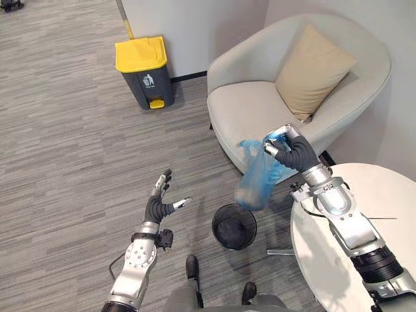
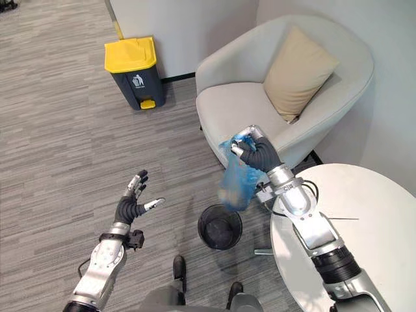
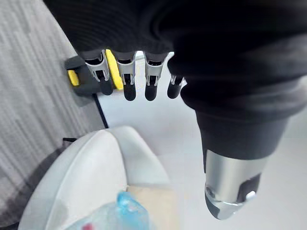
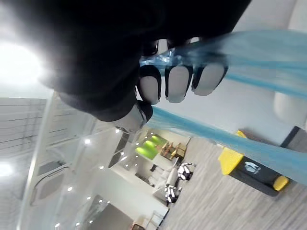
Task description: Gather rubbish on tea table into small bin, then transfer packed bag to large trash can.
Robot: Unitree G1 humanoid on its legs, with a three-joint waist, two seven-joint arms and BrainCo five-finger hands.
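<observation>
My right hand (image 1: 290, 148) is shut on the top of a translucent blue rubbish bag (image 1: 257, 174), which hangs in the air above and a little right of the small black bin (image 1: 234, 225) on the floor. In the right wrist view my fingers (image 4: 178, 82) curl round the stretched blue bag (image 4: 249, 52). My left hand (image 1: 160, 203) hovers open over the carpet to the left of the small bin, holding nothing. The large grey trash can with a yellow lid (image 1: 144, 70) stands by the far wall, lid closed.
A light grey armchair (image 1: 260, 107) with a tan cushion (image 1: 313, 71) sits behind the bag. The round white tea table (image 1: 390, 214) is at the lower right, under my right arm. Grey carpet lies between me and the trash can.
</observation>
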